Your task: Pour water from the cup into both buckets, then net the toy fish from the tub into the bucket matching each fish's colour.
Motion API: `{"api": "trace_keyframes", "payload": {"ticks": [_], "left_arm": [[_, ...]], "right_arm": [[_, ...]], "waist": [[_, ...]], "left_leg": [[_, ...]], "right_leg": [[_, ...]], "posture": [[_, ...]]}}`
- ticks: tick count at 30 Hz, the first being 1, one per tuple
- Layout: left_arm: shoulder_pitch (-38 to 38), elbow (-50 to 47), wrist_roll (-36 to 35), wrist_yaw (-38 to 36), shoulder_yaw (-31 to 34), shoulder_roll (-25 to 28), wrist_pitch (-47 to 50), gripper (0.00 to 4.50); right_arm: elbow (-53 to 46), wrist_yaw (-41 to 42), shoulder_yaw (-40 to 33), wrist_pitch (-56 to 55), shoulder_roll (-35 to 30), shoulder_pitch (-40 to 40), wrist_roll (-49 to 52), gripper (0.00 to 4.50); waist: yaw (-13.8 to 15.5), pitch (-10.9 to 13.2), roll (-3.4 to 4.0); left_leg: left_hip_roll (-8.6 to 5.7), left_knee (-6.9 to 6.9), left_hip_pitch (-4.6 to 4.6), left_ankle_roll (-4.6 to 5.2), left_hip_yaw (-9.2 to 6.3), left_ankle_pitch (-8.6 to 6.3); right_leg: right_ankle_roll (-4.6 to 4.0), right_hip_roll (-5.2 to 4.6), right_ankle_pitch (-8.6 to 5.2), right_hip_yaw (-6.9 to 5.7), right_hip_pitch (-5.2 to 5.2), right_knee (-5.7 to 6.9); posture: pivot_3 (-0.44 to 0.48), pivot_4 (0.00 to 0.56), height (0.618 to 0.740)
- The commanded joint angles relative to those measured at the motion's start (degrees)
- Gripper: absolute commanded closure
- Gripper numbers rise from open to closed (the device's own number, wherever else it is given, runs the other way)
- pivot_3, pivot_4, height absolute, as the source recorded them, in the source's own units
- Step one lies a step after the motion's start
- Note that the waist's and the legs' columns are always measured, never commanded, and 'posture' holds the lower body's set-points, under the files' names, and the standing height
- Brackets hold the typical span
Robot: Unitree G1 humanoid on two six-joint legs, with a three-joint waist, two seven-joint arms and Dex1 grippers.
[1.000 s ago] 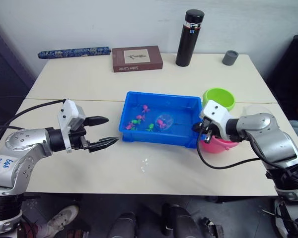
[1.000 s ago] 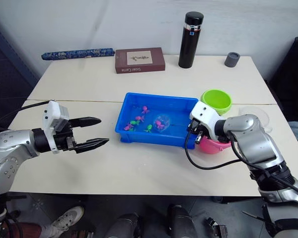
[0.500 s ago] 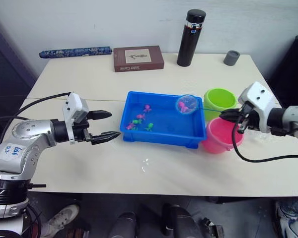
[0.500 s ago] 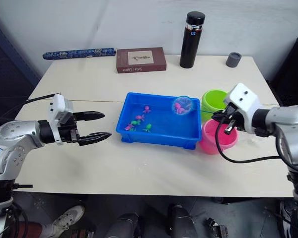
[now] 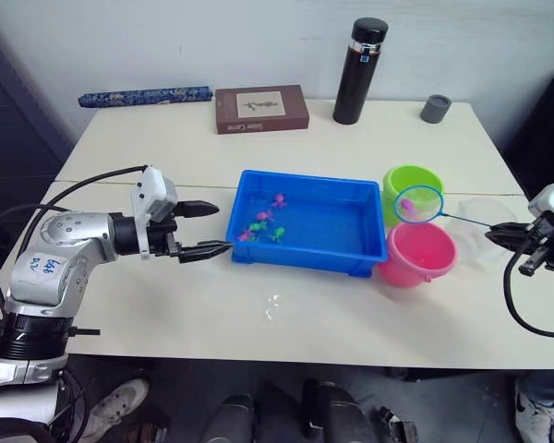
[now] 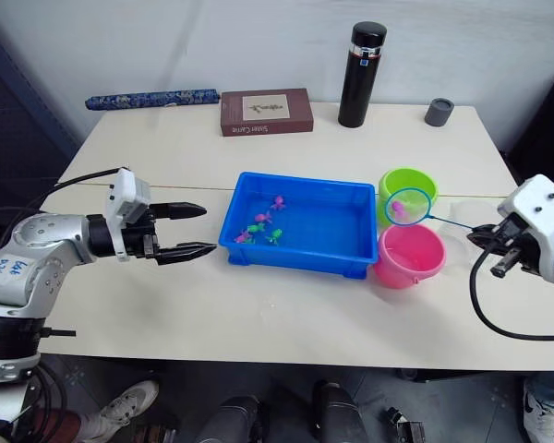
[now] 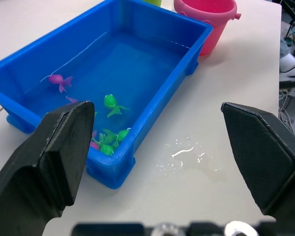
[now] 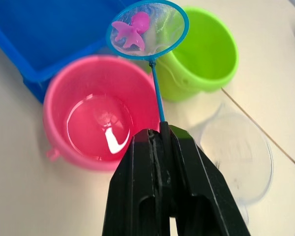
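My right gripper [image 5: 495,237] is shut on the thin handle of the net [image 8: 148,27]. Its light-blue hoop hangs above where the pink bucket [image 5: 420,256] and the green bucket [image 5: 413,185] meet. A pink toy fish [image 8: 130,30] lies in the mesh. The pink bucket holds water. The blue tub [image 5: 300,264] holds several pink and green fish [image 7: 111,104] near its left end. My left gripper [image 5: 223,228] is open just left of the tub, holding nothing. The clear cup [image 8: 238,155] sits on the table right of the buckets.
A black thermos [image 5: 355,72], a small grey cup [image 5: 435,108], a brown book [image 5: 261,109] and a blue patterned roll [image 5: 143,95] stand along the far side of the table. A small water spill [image 5: 273,305] lies in front of the tub.
My right gripper has swung right, lifting the net with a pink fish out of the tub to above the buckets. My left gripper moved closer to the tub's left end.
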Motion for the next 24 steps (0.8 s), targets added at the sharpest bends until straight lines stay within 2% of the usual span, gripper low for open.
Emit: {"api": "trace_keyframes", "payload": {"ticks": [1, 8, 14, 18, 24], "left_arm": [[-1.8, 0.4, 0.4, -1.4, -0.1, -0.2, -1.2, 0.05], [-3.2, 2.3, 1.2, -2.5, -1.0, -0.6, -1.9, 0.05], [-4.4, 3.8, 1.9, -3.5, -1.6, -1.0, -2.3, 0.05], [-5.3, 5.1, 2.6, -4.4, -2.0, -1.3, -2.7, 0.05], [-5.9, 6.2, 3.2, -5.2, -2.3, -2.1, -3.0, 0.05]], "right_arm": [[-3.5, -0.1, -5.6, -2.7, -0.4, 3.6, -1.4, 4.5], [-7.9, -2.3, -9.9, -9.7, 3.8, 11.3, -4.0, 4.5], [-10.8, -5.1, -10.6, -16.6, 6.5, 15.9, -8.3, 4.5], [-10.1, -10.1, -10.1, -29.3, 8.3, 20.6, -17.5, 4.5], [-6.9, -18.8, -8.4, -43.4, 11.0, 23.3, -27.9, 4.5]], "waist": [[0.0, 0.0, 0.0], [0.1, 0.0, 0.01], [0.1, 0.0, 0.01], [0.1, 0.0, 0.01], [0.0, 0.0, 0.01]], "left_leg": [[0.0, 0.0, 0.01, 0.0, 0.01, 0.0], [0.0, -0.01, 0.06, -0.01, 0.01, 0.0], [-0.01, 0.02, 0.08, -0.02, 0.04, 0.01], [-0.01, 0.01, 0.09, -0.02, 0.05, 0.01], [-0.02, 0.02, 0.13, -0.05, 0.1, 0.02]], "right_leg": [[0.0, 0.0, 0.0, 0.01, 0.01, 0.01], [0.0, 0.02, 0.0, 0.01, 0.04, 0.03], [0.01, 0.02, 0.0, 0.04, 0.05, 0.07], [0.01, 0.03, 0.0, 0.05, 0.05, 0.09], [0.01, 0.06, 0.0, 0.1, 0.05, 0.14]], "posture": [[0.0, 0.15, 0.739], [0.0, 0.15, 0.739], [0.0, 0.15, 0.739], [0.0, 0.15, 0.739], [0.0, 0.15, 0.739]]}}
